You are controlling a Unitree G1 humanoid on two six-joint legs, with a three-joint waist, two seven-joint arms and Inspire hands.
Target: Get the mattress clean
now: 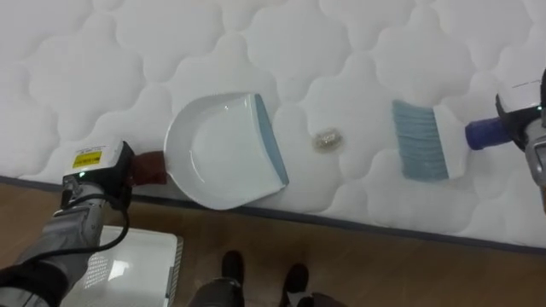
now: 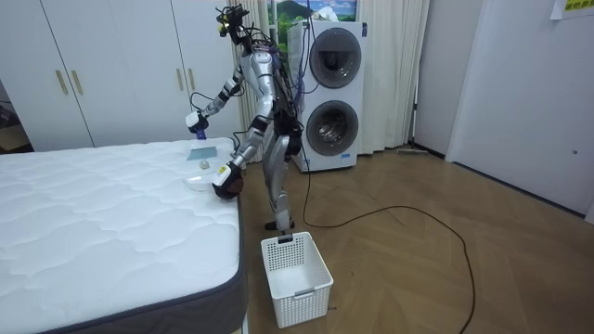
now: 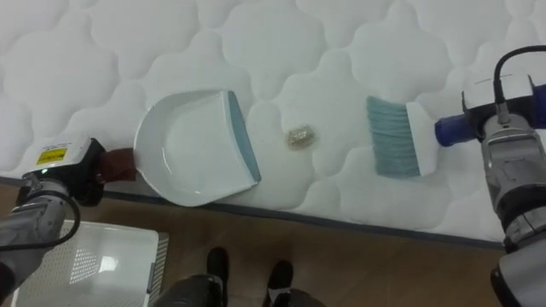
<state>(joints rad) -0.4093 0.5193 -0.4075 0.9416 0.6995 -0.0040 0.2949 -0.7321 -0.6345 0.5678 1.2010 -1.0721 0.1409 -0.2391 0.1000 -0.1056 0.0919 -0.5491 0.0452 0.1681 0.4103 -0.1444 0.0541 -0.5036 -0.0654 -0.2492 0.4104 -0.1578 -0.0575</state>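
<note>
The mattress (image 1: 102, 51) is white, quilted all over in a pattern of rounded, cloud-like lobes, with a dark blue-grey band along its near edge. Below that the floor (image 1: 409, 264) is warm brown wood-grain, and at near left a basket (image 1: 162, 256) is white with a fine lattice of holes. On the left the dustpan (image 1: 213, 158) is white with a dull blue lip and a dark reddish-brown handle, on the right the brush (image 1: 422, 141) has pale blue bristles, a white head and a deep blue handle, and between them the small crumpled scrap (image 1: 326, 139) is pale beige.
</note>
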